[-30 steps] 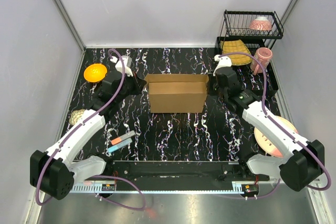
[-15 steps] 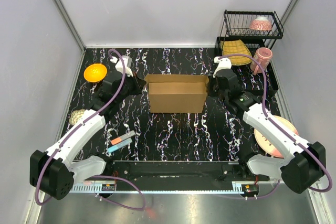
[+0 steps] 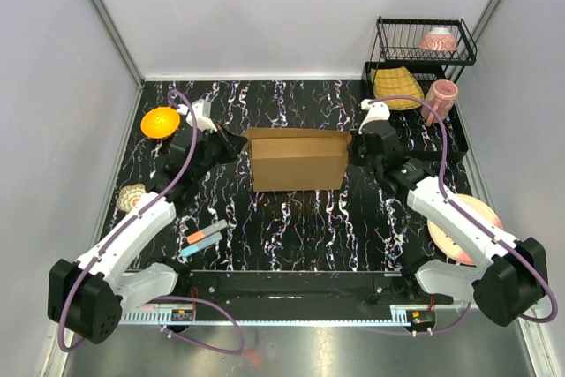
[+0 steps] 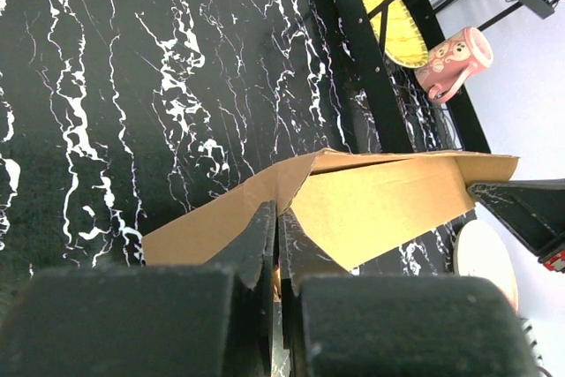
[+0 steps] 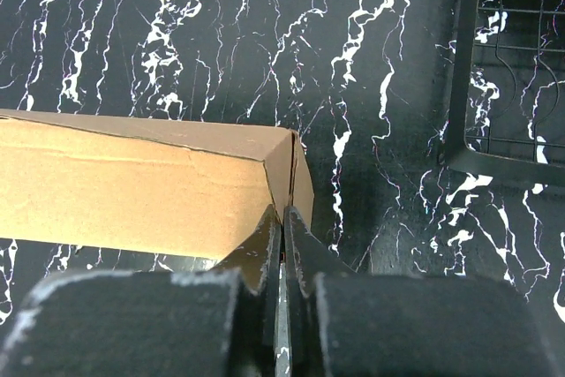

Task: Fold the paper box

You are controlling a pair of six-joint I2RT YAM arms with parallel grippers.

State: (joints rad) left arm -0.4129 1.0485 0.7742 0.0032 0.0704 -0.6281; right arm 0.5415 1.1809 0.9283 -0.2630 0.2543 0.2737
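Note:
The paper box (image 3: pixel 298 161) is a plain brown cardboard box standing in the middle of the black marbled table. Its top opening is still open. My left gripper (image 3: pixel 237 140) is at the box's left end. In the left wrist view that gripper (image 4: pixel 278 214) is shut on a corner edge of the paper box (image 4: pixel 388 205). My right gripper (image 3: pixel 352 144) is at the box's right end. In the right wrist view that gripper (image 5: pixel 282 212) is shut on the doubled end wall of the paper box (image 5: pixel 132 192).
An orange bowl (image 3: pixel 160 122) sits at the far left and a beige lump (image 3: pixel 131 197) lies by the left arm. Two markers (image 3: pixel 205 237) lie front left. A black wire rack (image 3: pixel 425 41), a yellow dish (image 3: pixel 395 87) and a pink mug (image 3: pixel 440 99) stand back right, with a pink plate (image 3: pixel 468 227) at the right.
The left gripper has turned, its fingers hardly moving. The box's open top is about as wide as before. The right gripper has hardly moved.

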